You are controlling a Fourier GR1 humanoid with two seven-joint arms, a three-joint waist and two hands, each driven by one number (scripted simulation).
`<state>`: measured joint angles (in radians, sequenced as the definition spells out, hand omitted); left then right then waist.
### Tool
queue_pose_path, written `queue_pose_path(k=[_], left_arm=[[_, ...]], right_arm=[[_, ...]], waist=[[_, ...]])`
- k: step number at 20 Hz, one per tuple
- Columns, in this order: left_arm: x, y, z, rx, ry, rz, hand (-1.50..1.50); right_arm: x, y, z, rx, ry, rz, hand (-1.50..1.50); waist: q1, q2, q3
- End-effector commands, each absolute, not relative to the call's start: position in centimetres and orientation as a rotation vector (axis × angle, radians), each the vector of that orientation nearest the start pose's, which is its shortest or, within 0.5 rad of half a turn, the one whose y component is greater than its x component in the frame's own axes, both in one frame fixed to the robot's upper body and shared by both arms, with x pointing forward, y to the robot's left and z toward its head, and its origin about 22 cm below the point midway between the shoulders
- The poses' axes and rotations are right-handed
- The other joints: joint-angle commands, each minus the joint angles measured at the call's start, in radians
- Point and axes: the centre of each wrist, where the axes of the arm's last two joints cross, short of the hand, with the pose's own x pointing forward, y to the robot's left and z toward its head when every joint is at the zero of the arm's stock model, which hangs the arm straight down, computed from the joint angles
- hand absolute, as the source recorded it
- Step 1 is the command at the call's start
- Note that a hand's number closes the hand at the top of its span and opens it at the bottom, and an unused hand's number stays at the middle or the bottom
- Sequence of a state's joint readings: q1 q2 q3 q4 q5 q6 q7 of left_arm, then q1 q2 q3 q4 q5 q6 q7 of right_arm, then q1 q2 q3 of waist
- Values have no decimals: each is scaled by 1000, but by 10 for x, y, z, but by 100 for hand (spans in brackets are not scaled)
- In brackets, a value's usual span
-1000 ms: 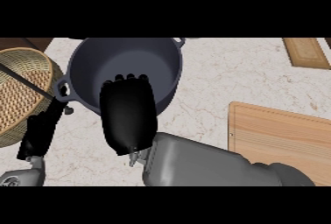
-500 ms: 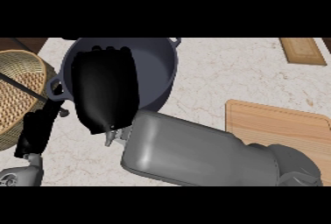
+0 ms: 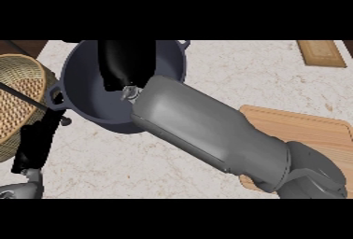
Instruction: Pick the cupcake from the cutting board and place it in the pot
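Observation:
My right hand [image 3: 126,63] hovers over the dark grey pot [image 3: 81,100] at the upper left, back of the hand toward me, and its far end runs out past the top of the view. It stays curled as in the earlier frames. The cupcake is hidden beneath it; I see none inside the pot or on the visible part of the wooden cutting board [image 3: 310,135] at the right. My grey right forearm [image 3: 207,128] slants from the lower right across the board's left edge. At the lower left my left hand [image 3: 36,145] rests open beside the pot.
A wicker basket [image 3: 17,100] with a dark handle stands at the left edge, close against the pot's handle. A small wooden board [image 3: 321,52] lies at the top right. Pale marbled counter shows between the pot and the cutting board.
My right hand has travelled up and slightly to the left from the pot's near rim to above its far half. The view has barely shifted, but less of the cutting board shows. The left hand stayed still.

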<state>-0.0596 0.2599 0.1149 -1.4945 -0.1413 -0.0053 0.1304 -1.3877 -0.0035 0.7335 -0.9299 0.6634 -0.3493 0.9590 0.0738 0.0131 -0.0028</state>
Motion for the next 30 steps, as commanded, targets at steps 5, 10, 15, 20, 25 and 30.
queue_pose_path(k=[5,10,15,20,25,30], left_arm=[[255,324,23,390,-1412,-192,0],[257,307,17,372,-1439,-217,0],[259,308,23,364,-1436,-236,0],[267,297,29,361,-1461,-242,0],[268,299,38,350,-1466,-262,0],[262,292,25,348,-1454,-252,0]], right_arm=[[396,42,200,-1025,-1702,820,150],[415,28,185,-1147,-1621,925,150],[425,9,167,-992,-1595,802,-150],[431,-4,157,-877,-1601,733,-150],[432,-7,152,-813,-1656,704,-150],[428,-3,171,-692,-1916,407,-150]], waist=[[6,11,0],[33,22,-1],[48,26,0],[62,35,1],[67,27,2],[62,31,4]])
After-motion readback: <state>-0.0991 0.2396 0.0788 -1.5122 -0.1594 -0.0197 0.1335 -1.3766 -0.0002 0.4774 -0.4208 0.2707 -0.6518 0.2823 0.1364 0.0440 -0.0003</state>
